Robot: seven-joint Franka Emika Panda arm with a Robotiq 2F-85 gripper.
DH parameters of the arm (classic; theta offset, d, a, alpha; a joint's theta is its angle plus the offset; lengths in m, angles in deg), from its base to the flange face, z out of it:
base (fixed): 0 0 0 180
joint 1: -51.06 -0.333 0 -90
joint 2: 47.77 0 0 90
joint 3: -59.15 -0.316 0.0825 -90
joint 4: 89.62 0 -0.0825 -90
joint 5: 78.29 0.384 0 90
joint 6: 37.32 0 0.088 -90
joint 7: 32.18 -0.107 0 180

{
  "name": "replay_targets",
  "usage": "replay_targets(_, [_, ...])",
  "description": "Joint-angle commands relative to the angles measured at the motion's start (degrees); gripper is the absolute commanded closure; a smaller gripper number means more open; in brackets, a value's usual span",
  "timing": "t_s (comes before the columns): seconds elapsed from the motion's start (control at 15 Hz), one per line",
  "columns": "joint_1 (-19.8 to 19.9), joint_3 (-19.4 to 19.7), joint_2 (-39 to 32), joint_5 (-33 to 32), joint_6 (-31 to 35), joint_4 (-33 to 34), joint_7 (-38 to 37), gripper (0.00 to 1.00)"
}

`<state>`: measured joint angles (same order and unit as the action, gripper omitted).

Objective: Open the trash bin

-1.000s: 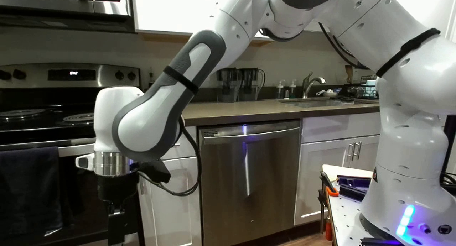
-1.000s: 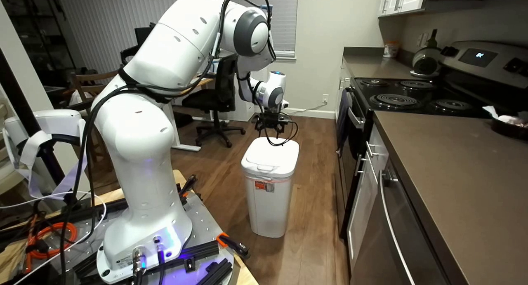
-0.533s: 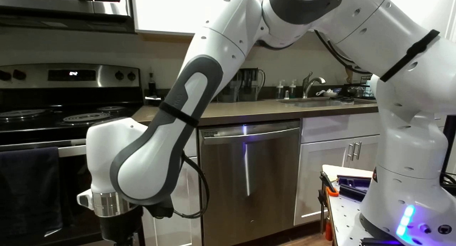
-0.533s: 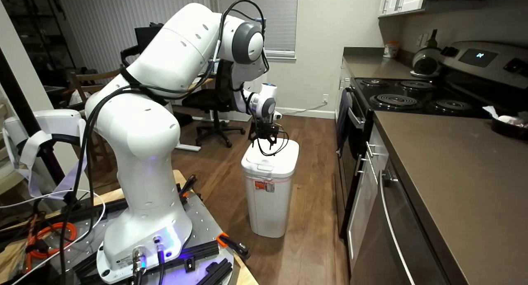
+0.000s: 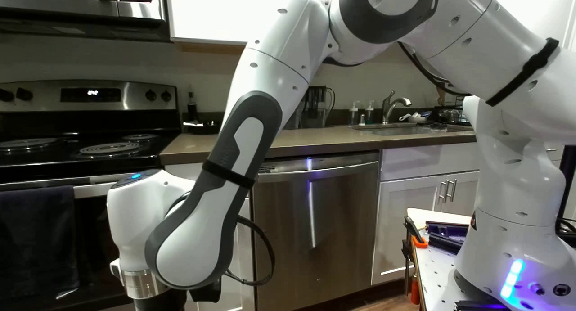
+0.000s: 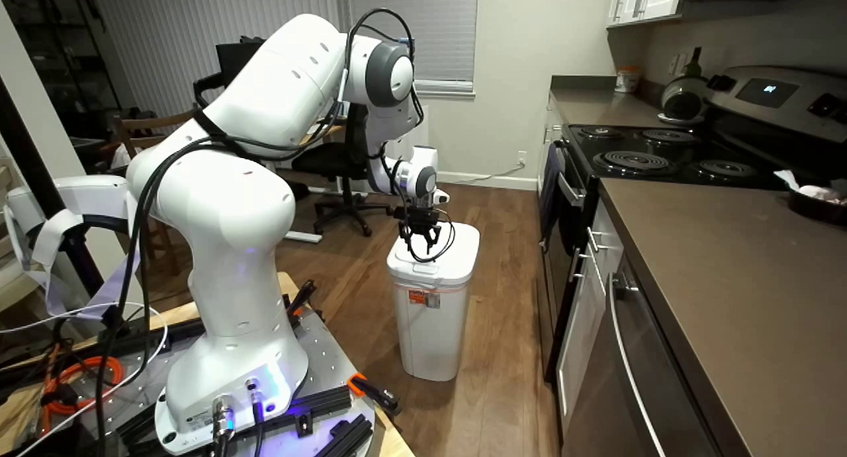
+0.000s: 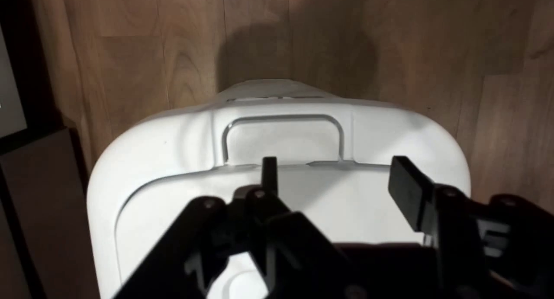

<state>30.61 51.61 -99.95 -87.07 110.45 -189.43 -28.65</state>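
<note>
We are finding the trash bin point(image 6: 433, 331) standing upright on the wooden floor point(image 6: 503, 311), its lid point(image 7: 156, 204) lying closed under the gripper point(image 7: 334, 171). The 2 fingers point(image 7: 269, 175) are standing partly open and clasping nothing. The tab point(image 7: 283, 141) is lying on the side of them toward the robot's base point(image 6: 231, 377), lining up more with the finger at the wrist view's left; its long axis is running roughly parallel to the line joining them. So we are judging the next move to be a shift baseward, then a press; contact we are not making out. The lid is looking like smooth white plastic with rounded corners, the tab is forming a rounded rectangle, and the bin is tapering downward.
</note>
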Motion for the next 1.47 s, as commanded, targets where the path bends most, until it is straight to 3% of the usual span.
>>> replay_targets(0.0, [-1.57,1.30,-2.07,-0.62,0.84,2.00,-3.63,0.62])
replay_targets(0.13, [-2.31,2.26,-2.87,-0.93,1.38,2.47,-5.06,0.67])
replay_targets(0.53, [-2.64,4.03,-6.45,-1.37,3.70,5.15,-5.69,0.54])
replay_targets(0.6, [-2.53,4.05,-7.05,-1.29,4.11,5.73,-5.46,0.60])
replay_targets(0.67, [-2.32,3.95,-7.82,-1.13,4.50,6.36,-5.18,0.76])
replay_targets(0.73, [-2.15,3.86,-8.33,-0.98,4.66,6.85,-4.99,0.84])
replay_targets(0.8, [-2.17,3.89,-8.83,-0.96,4.83,7.28,-4.96,0.86])
replay_targets(0.93, [-1.91,3.65,-10.10,-0.75,4.80,8.59,-4.63,0.99])
replay_targets(1.2, [-0.99,2.53,-11.50,-0.04,3.30,10.27,-3.81,1.00])
replay_targets(1.4, [-2.53,4.04,-6.42,-1.10,5.04,5.25,-5.83,1.00])
